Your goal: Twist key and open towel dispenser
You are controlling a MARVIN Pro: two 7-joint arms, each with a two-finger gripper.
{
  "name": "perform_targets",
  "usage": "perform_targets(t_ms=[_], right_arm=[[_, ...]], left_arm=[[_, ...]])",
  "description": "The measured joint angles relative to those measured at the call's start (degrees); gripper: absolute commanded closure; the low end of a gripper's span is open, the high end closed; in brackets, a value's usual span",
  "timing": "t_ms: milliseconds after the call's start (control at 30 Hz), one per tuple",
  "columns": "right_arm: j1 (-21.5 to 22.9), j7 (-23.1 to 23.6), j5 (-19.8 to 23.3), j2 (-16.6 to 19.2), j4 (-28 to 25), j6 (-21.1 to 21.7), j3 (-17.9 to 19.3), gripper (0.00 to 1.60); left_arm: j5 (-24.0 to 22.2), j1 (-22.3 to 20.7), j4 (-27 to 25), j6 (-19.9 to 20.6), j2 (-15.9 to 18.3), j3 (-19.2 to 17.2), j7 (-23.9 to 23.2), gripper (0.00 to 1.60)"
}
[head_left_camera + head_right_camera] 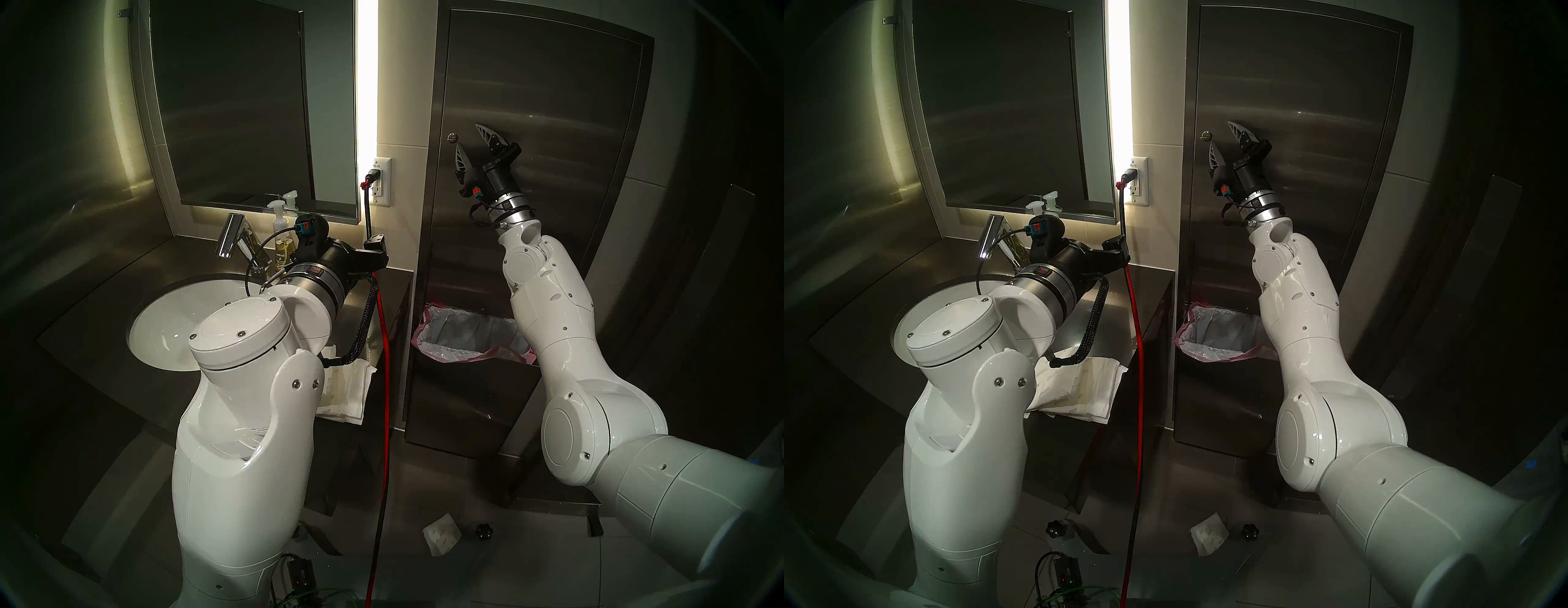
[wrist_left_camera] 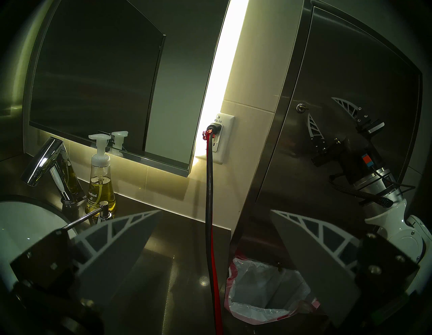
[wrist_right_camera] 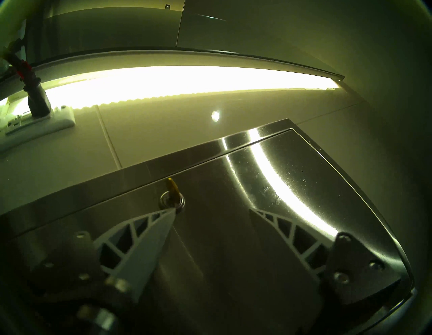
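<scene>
The towel dispenser [image 1: 543, 85] is a tall brushed-steel wall cabinet with a long flat door, and its bin below holds a pink-edged bag [image 1: 462, 339]. The key [image 1: 453, 136] is a small flat brass-coloured key in a round silvery lock near the door's left edge, also in the right wrist view [image 3: 172, 198]. My right gripper [image 1: 468, 136] is raised against the door just right of the key. It is open and holds nothing. One fingertip [image 3: 171, 211] sits right beside the key, which lies outside the gap. My left gripper [image 2: 216, 210] hangs open and empty above the counter.
A mirror [image 1: 254, 106], a faucet [image 1: 231, 237], a soap bottle [image 1: 282, 242] and a white sink [image 1: 165, 322] lie to the left. A red and black cable [image 1: 384, 339] hangs from the wall outlet [image 1: 380, 180]. Paper towels [image 1: 345, 390] lie on the counter. A black knob [image 1: 483, 530] and paper [image 1: 441, 539] are on the floor.
</scene>
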Motion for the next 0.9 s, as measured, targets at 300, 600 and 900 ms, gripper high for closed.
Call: perform_targets(t_ms=[300,600,900], right_arm=[[1.11,-0.18,-0.13,-0.05,1.28,-1.15,-0.63,0.31],[1.37,0.08,-0.18,-0.67,1.28,-1.76,-1.35,0.82],[0.88,0.62,-0.04,-1.16,1.6,-2.04,-1.24,1.19]], left_arm=[[0.0,0.0,0.0,0.0,0.0,0.0,0.0,0.0],[0.0,0.0,0.0,0.0,0.0,0.0,0.0,0.0],[0.0,0.0,0.0,0.0,0.0,0.0,0.0,0.0]])
